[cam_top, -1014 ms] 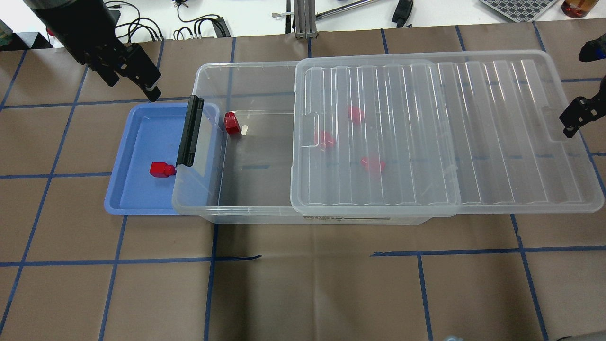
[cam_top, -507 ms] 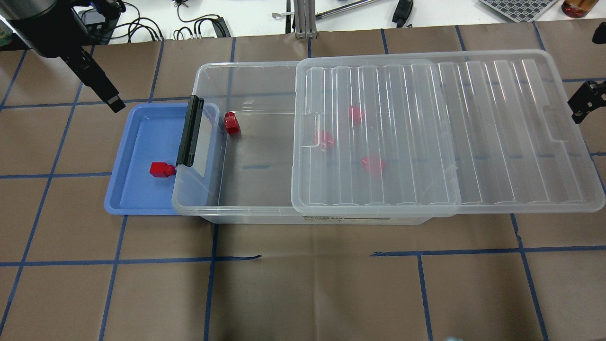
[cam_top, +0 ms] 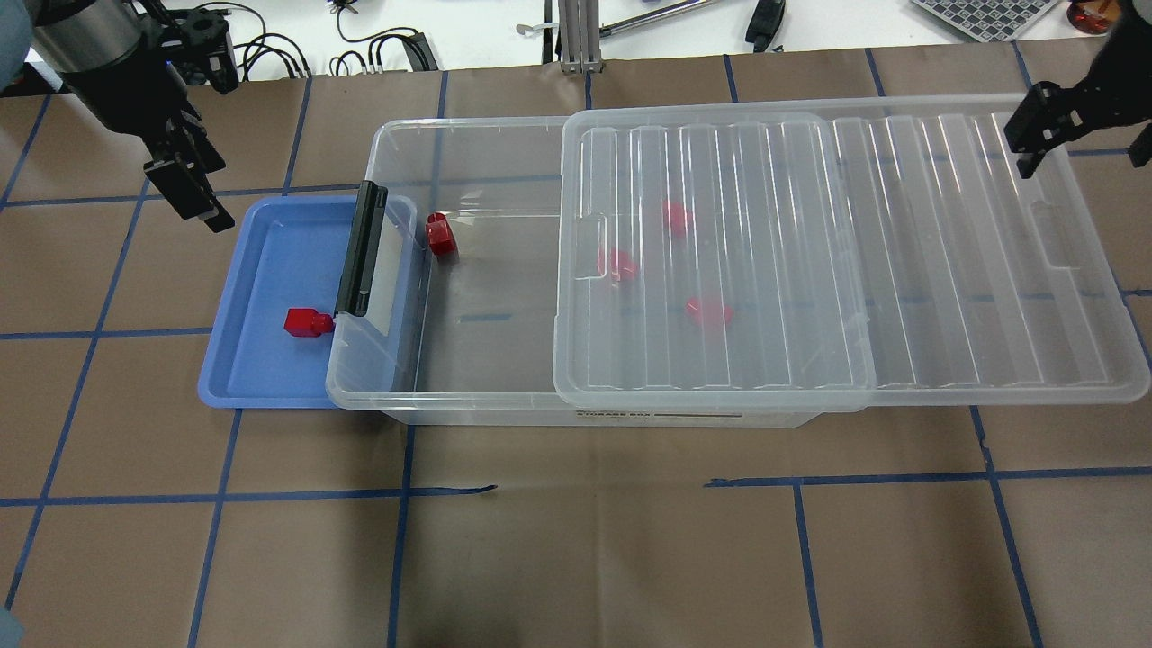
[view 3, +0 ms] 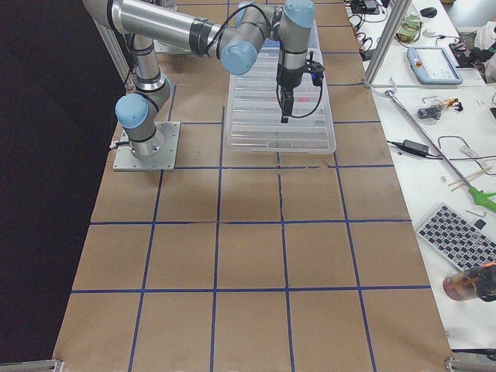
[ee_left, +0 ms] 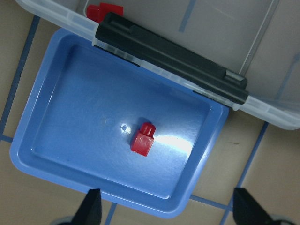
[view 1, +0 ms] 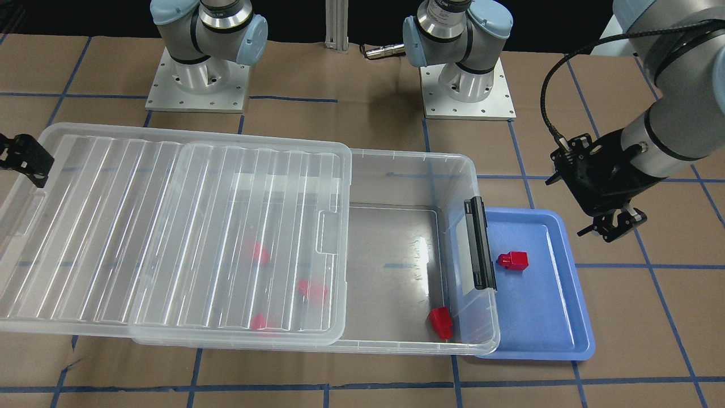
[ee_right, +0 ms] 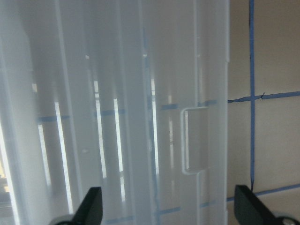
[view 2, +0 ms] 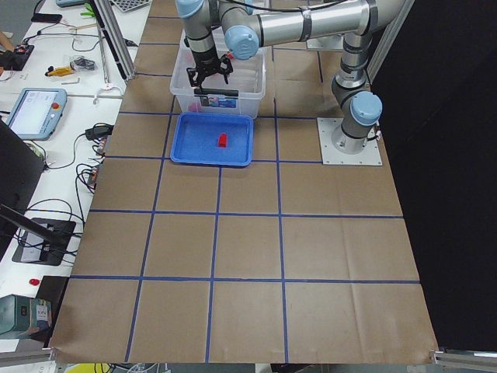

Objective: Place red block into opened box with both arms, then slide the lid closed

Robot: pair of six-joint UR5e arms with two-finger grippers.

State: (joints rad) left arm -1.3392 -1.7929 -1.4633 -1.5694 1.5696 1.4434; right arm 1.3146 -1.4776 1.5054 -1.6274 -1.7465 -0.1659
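One red block (cam_top: pixel 308 321) lies in the blue tray (cam_top: pixel 261 378), seen close in the left wrist view as the red block (ee_left: pixel 143 139). Another red block (cam_top: pixel 440 234) rests inside the box (cam_top: pixel 396 148), in its uncovered end behind the black latch bar (cam_top: pixel 362 247). Three more show blurred under the lid (cam_top: pixel 945 270), which covers the box's right part and overhangs to the right. My left gripper (cam_top: pixel 189 184) hangs open and empty above the tray's left side. The right gripper (cam_top: pixel 1035 144) is open and empty over the lid's far right corner, near a handle recess (ee_right: pixel 194 140).
Blue tape lines cross the brown paper table. Cables, a metal post (cam_top: pixel 576 36) and a keyboard (cam_top: pixel 981 13) lie past the table's far edge. The two arm bases (view 1: pixel 198 73) stand on the robot's side of the box. The tray's right edge is tucked under the box.
The left gripper has come down lower over the tray's left side. The right gripper has moved from beside the lid's right edge over its far right corner.
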